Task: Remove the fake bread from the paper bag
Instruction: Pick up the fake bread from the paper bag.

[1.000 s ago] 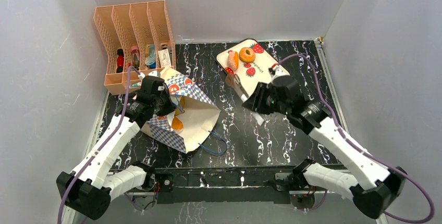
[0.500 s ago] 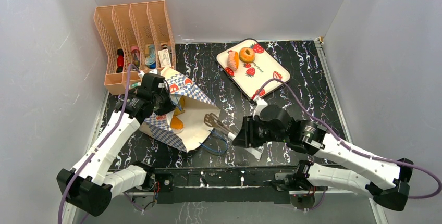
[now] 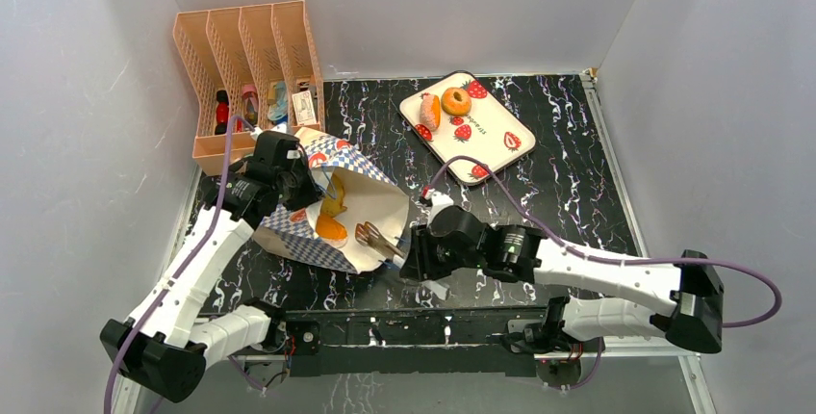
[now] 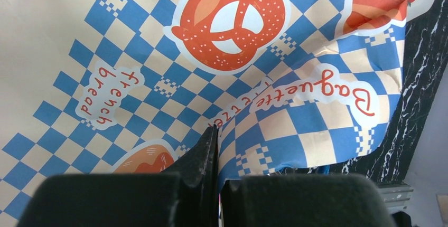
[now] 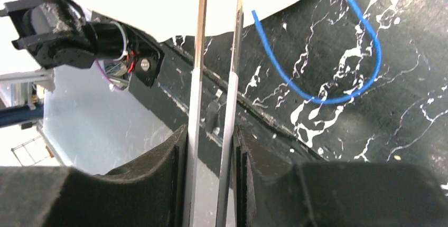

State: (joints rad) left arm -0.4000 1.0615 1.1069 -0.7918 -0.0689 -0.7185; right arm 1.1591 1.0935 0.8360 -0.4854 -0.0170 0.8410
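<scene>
Left pincer (image 3: pixel 293 181) is clamping down hard on the upper edge of the cream-tan paper bag with the blue-and-white chequered band (image 3: pixel 358 204). The left wrist view is showing both dark fingers (image 4: pixel 201 158) pressed together with a fold of the chequered paper pinched between them.

Everything is sitting on a black, white-veined marble-look surface (image 3: pixel 558 173). At the far left corner a peach plastic file rack with four slots (image 3: pixel 245 48) is standing against the wall, with small items in it that are too tiny to name. The paper bag is lying on its side just in front of the rack, its mouth gaping toward the right arm. At the far middle a cream strawberry-print tray (image 3: pixel 491 125) is resting flat, well apart from the bag.

The right pincer (image 3: pixel 412 252) is reaching in low from the near side, gripping a pair of silver metal tongs (image 3: pixel 377 239) by the handles. The right wrist view is showing both blades running out between its fingers with a narrow gap between them. The tong tips are sitting inside the bag's mouth.

As for the fake bread, two orange pieces (image 3: pixel 331 229) are lying inside the bag, close to the tong tips. An orange-brown ring donut (image 3: pixel 456 101) and a pinkish-orange roll (image 3: pixel 430 111) are sitting side by side on the tray. A thin blue cord handle (image 5: pixel 317 100) is looping across the surface beside the tongs.
</scene>
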